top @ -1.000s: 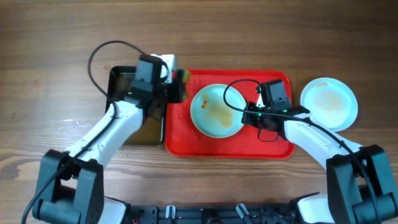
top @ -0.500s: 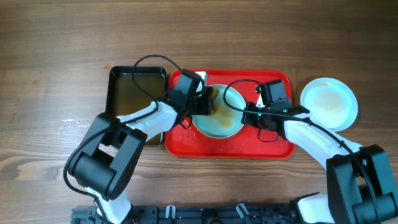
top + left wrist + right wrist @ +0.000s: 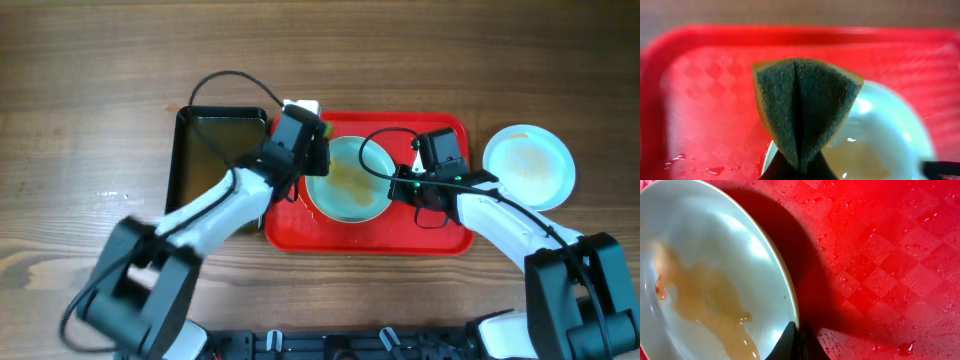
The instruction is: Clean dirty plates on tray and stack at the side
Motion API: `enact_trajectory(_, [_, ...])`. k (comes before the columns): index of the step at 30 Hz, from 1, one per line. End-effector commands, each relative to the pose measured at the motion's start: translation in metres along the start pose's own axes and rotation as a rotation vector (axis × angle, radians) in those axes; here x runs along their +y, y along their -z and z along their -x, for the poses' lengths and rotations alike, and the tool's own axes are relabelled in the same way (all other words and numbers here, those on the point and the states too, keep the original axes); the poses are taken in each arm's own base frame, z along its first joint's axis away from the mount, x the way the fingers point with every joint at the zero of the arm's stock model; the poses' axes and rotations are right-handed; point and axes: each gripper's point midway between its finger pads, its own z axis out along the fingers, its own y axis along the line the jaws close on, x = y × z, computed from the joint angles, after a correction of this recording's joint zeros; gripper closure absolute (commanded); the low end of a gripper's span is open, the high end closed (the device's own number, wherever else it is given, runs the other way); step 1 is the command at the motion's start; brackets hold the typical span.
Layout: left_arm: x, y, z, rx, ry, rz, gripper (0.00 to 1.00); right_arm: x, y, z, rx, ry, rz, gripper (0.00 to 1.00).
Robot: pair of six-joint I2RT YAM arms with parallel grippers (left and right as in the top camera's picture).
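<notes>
One plate (image 3: 350,180) with a brownish smear lies on the red tray (image 3: 440,238). In the right wrist view my right gripper (image 3: 798,336) is shut on the rim of this plate (image 3: 705,265), one finger inside and one outside. My left gripper (image 3: 318,160) hovers at the plate's left edge, shut on a folded dark green sponge (image 3: 805,105) that hangs over the plate (image 3: 885,145). A second plate (image 3: 529,166) with yellowish residue rests on the table right of the tray.
A black bin (image 3: 200,150) with brownish water stands against the tray's left side. Water drops lie on the tray floor (image 3: 880,255). Bare wooden table (image 3: 90,90) surrounds everything.
My left arm carried the sponge from the black bin over to the plate's left side, then drew back slightly left. The right gripper kept its hold on the rim.
</notes>
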Motion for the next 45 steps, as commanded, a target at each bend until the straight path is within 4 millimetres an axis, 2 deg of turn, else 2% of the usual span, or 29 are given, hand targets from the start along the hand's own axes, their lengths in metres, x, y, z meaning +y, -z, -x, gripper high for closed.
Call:
enact_trajectory(1, [0.005, 0.041, 0.029, -0.093, 0.001, 0.007, 0.96, -0.001, 0.002, -0.002, 0.001, 0.029, -0.007, 0.96])
enact_trajectory(3, [0.023, 0.052, 0.032, -0.090, 0.035, 0.042, 0.96, -0.001, 0.002, -0.001, -0.003, 0.030, -0.006, 0.96])
enact_trajectory(5, [0.035, 0.052, 0.030, -0.067, 0.059, 0.057, 0.96, -0.001, 0.002, 0.000, -0.005, 0.030, -0.006, 0.95])
enact_trajectory(8, [0.013, 0.049, 0.021, -0.006, 0.062, -0.088, 0.96, -0.001, 0.002, -0.001, -0.004, 0.030, -0.007, 0.96])
enact_trajectory(11, [-0.007, 0.041, 0.013, 0.015, 0.032, -0.143, 0.96, -0.001, 0.002, -0.001, -0.004, 0.030, -0.007, 0.96])
enact_trajectory(14, [-0.023, 0.016, -0.006, 0.060, -0.006, -0.163, 0.96, -0.001, 0.002, -0.001, -0.003, 0.030, -0.007, 0.96])
enact_trajectory(17, [-0.020, -0.004, -0.024, 0.116, -0.010, -0.147, 0.96, 0.000, 0.002, 0.000, -0.007, 0.060, -0.005, 0.96])
enact_trajectory(19, [-0.015, -0.003, -0.019, 0.104, 0.001, -0.138, 0.96, 0.001, 0.003, 0.002, -0.014, 0.105, -0.002, 0.96])
enact_trajectory(23, [0.005, 0.004, -0.010, 0.094, 0.040, -0.107, 0.96, 0.013, 0.014, 0.019, -0.060, 0.180, 0.013, 0.96])
enact_trajectory(27, [0.040, 0.029, 0.004, 0.078, 0.116, -0.048, 0.96, 0.007, 0.044, 0.048, -0.185, 0.238, -0.098, 0.96])
enact_trajectory(29, [0.059, 0.040, 0.007, 0.077, 0.154, -0.014, 0.96, 0.011, 0.062, 0.060, -0.248, 0.299, -0.119, 0.96])
enact_trajectory(32, [0.090, 0.056, 0.006, 0.092, 0.179, 0.041, 0.96, 0.016, 0.093, 0.079, -0.352, 0.408, -0.167, 0.96])
enact_trajectory(36, [0.123, 0.065, -0.004, 0.136, 0.250, 0.103, 0.96, 0.019, 0.112, 0.088, -0.413, 0.542, -0.209, 0.96])
enact_trajectory(39, [0.129, 0.068, -0.016, 0.185, 0.180, 0.112, 0.96, 0.026, 0.122, 0.098, -0.462, 0.678, -0.233, 0.96])
enact_trajectory(42, [0.130, 0.069, -0.022, 0.216, 0.113, 0.113, 0.96, 0.026, 0.122, 0.099, -0.454, 0.823, -0.272, 0.96])
enact_trajectory(45, [0.132, 0.065, -0.026, 0.233, 0.116, 0.116, 0.96, 0.014, 0.129, 0.108, -0.472, 0.846, -0.385, 0.95])
